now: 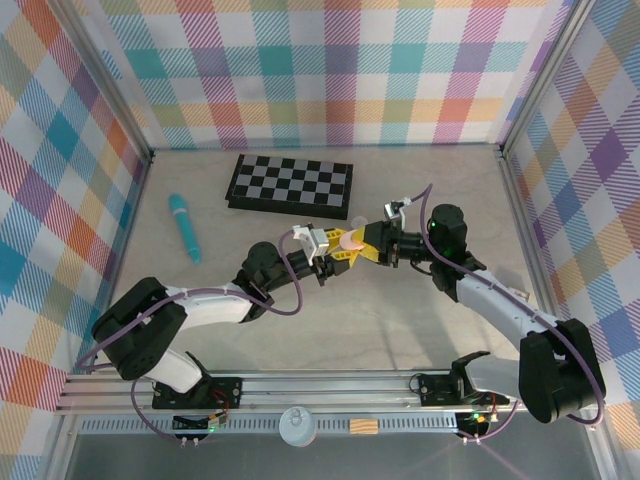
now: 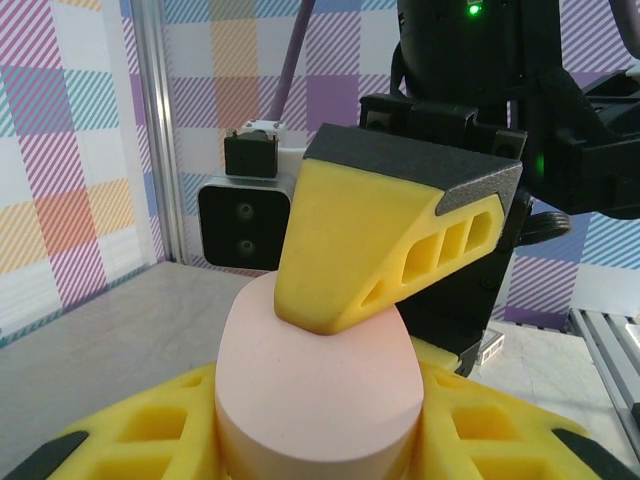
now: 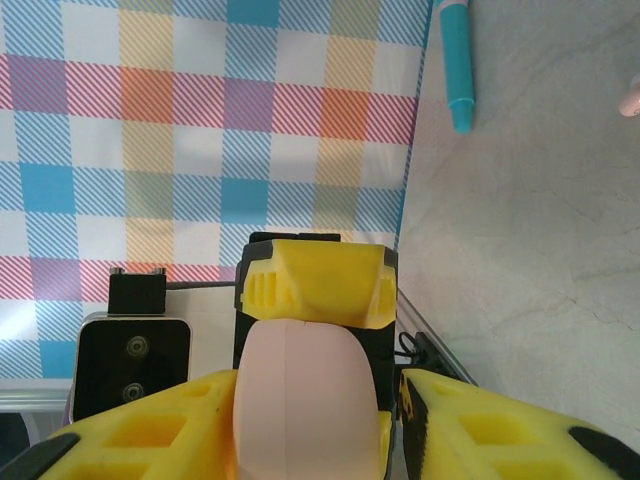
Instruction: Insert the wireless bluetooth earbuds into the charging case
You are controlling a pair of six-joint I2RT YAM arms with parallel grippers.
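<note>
Case (image 1: 352, 240), pink, hangs above the middle of the table (image 1: 400, 330), pinched by the left gripper (image 1: 330, 252). Right gripper (image 1: 368, 246) meets it head-on, jaws straddling it, one finger (image 2: 360, 240) on top; grip unclear.

Table (image 1: 350, 340) lies open near the arms — chessboard (image 1: 290, 183) and teal stick (image 1: 184, 227) block the far left.

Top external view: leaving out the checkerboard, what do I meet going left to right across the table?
teal stick → left gripper → pink case → right gripper
</note>
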